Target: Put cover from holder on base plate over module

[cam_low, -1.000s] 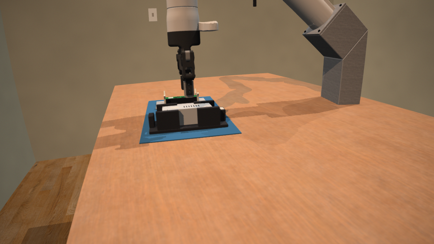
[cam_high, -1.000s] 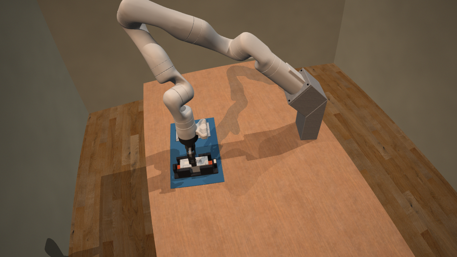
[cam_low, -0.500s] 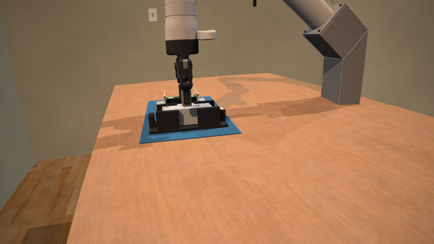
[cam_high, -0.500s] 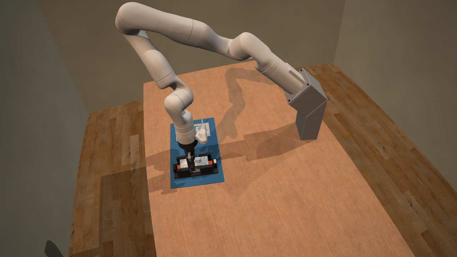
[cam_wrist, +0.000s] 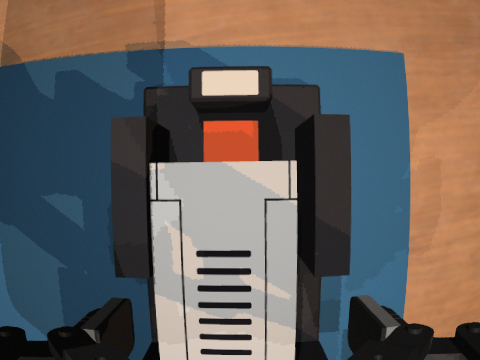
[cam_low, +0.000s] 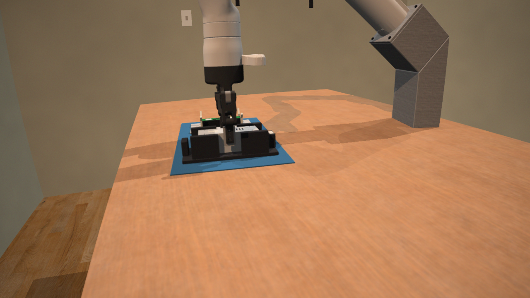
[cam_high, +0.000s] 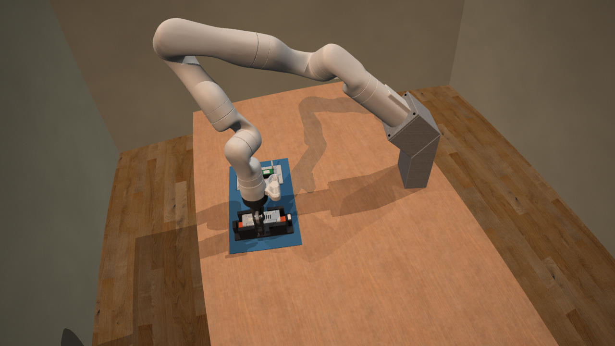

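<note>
Cover (cam_high: 272,214) (cam_low: 247,128) (cam_wrist: 225,225) sits in holder (cam_high: 246,233) (cam_low: 204,147) (cam_wrist: 332,200); gripper (cam_high: 259,223) (cam_low: 229,135) (cam_wrist: 240,324) astride it, fingers apart. Overtight squeeze could dent thin walls.

— Where is the gripper (cam_high: 259,228) (cam_low: 229,138) (cam_wrist: 240,324) now?
— Lower at the holder (cam_high: 247,232) (cam_low: 205,147) (cam_wrist: 332,195), a fingertip (cam_low: 229,136) now down in the gap of its near wall, no longer above it
</note>
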Robot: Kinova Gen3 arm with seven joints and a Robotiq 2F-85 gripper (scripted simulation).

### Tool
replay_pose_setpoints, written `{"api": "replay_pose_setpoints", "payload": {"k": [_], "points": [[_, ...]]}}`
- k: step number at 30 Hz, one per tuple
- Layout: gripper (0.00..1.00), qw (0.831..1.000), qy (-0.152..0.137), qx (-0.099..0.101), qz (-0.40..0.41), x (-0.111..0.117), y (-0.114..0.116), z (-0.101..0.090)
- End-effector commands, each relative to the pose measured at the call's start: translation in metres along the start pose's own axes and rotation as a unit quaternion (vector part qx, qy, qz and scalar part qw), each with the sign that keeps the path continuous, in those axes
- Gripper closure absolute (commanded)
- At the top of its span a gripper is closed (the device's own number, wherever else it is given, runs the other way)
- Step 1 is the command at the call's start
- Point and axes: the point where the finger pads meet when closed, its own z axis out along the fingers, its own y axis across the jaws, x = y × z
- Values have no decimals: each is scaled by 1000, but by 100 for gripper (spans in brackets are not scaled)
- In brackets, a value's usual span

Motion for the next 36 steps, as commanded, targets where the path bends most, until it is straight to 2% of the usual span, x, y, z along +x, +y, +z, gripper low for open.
{"api": "replay_pose_setpoints", "payload": {"k": [1,5,36], "points": [[0,1000,2,3,0,1,-2,4],[0,1000,2,4,-1,2,-3,10],[0,1000,2,4,-1,2,-3,7]]}}
